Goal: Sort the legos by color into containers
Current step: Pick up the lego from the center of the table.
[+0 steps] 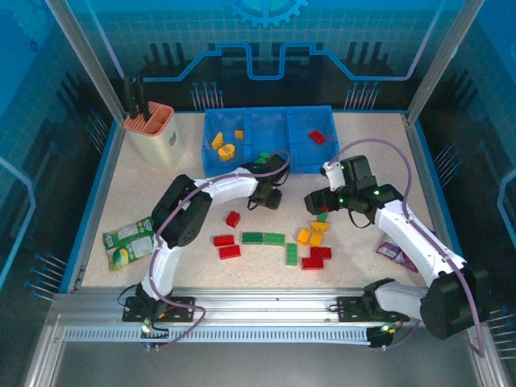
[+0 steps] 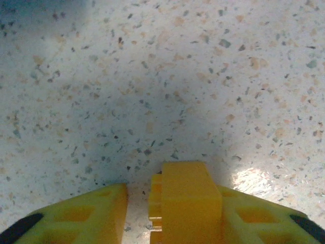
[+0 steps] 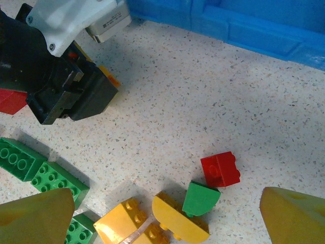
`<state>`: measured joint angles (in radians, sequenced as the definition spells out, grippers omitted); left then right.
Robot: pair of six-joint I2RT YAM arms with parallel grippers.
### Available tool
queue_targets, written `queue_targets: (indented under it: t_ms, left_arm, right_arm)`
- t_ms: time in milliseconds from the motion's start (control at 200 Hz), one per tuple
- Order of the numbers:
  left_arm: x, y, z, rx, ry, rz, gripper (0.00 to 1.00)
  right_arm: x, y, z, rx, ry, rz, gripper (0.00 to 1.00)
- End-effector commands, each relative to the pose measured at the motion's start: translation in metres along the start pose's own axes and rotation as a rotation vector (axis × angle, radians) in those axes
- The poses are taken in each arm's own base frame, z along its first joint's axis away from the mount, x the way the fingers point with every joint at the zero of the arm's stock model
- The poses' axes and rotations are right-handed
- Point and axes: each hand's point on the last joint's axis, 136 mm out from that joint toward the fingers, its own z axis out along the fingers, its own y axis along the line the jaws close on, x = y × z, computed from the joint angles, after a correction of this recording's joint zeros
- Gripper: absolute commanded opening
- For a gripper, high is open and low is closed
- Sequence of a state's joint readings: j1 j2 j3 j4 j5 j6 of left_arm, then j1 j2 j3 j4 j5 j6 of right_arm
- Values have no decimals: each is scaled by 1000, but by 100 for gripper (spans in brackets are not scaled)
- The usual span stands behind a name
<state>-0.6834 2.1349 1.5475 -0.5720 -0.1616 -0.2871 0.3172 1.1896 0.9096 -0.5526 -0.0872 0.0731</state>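
Observation:
My left gripper (image 1: 271, 198) hovers over the table just in front of the blue tray (image 1: 211, 165) and is closing around a yellow brick (image 2: 185, 203). The brick rests against the right finger, and a thin gap shows by the left finger (image 2: 86, 216). My right gripper (image 3: 167, 208) stands wide open above a red brick (image 3: 221, 169), a green rounded brick (image 3: 199, 198) and yellow bricks (image 3: 177, 223). Loose red, green and yellow legos (image 1: 274, 239) lie scattered in front of both grippers. The tray holds yellow bricks (image 1: 226, 149) on the left, a green brick (image 1: 264, 156) in the middle and a red brick (image 1: 317, 137) on the right.
A cream holder with an orange rim (image 1: 153, 133) stands at the back left. A green packet (image 1: 129, 242) lies near the left edge and a purple packet (image 1: 395, 252) beside the right arm. In the right wrist view, the left gripper's black body (image 3: 66, 96) sits close by.

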Motion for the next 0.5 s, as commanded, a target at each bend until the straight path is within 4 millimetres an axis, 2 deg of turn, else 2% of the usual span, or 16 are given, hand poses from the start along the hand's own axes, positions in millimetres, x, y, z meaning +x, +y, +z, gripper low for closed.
queue_targets:
  t_ms: [0,115,225,390,490]
  left_arm:
    - [7,-6,12,17,30,13,36]
    - [5,-1,3,2,9,2,26]
    - [0,10,-20,-16,-44,-11,21]
    - [-28,45,-76,-19,-173,-88,18]
    - [-50,68,-109,-6,-255,-134,18]
  right_arm:
    - [-1,-2,2,-14,-3,1,95]
    - [-2,-2,3,-14,-3,0,95]
    - [-2,-6,4,9,-2,-3,95]
    - [7,-37,17,100,66,106,94]
    - [7,-48,25,123,82,148,92]
